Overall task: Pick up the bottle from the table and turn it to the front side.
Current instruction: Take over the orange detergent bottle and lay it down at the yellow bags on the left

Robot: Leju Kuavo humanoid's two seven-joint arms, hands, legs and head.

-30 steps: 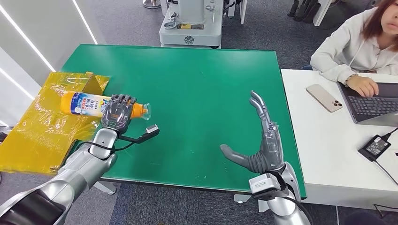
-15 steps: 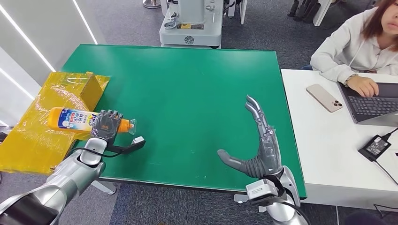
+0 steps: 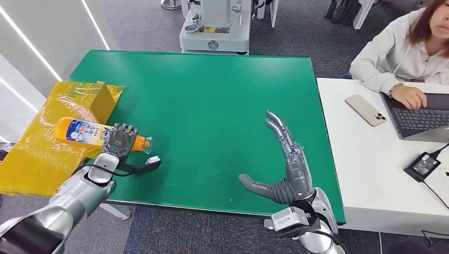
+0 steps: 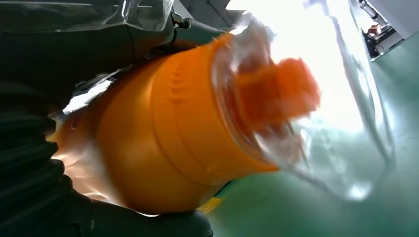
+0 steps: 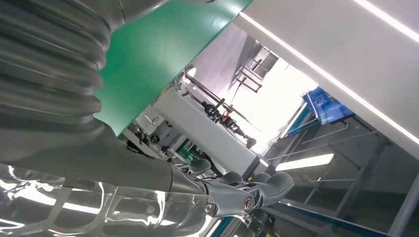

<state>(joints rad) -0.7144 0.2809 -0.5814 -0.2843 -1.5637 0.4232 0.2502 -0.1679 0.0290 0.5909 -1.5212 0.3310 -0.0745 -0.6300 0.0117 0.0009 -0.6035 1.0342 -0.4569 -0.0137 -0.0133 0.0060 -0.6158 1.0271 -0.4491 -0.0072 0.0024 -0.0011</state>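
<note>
Bottle (image 3: 87,133) lies sideways, gripped near its neck by the left hand (image 3: 120,140); roll the wrist slowly. Right hand (image 3: 288,169) hangs spread, empty.

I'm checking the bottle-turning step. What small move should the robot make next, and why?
Probably roll the left wrist a little to bring the label round to face front. The left robot hand grips the bottle on its side at the edge of the green table, cap pointing inward, while the right robot hand waits open, holding nothing.
</note>
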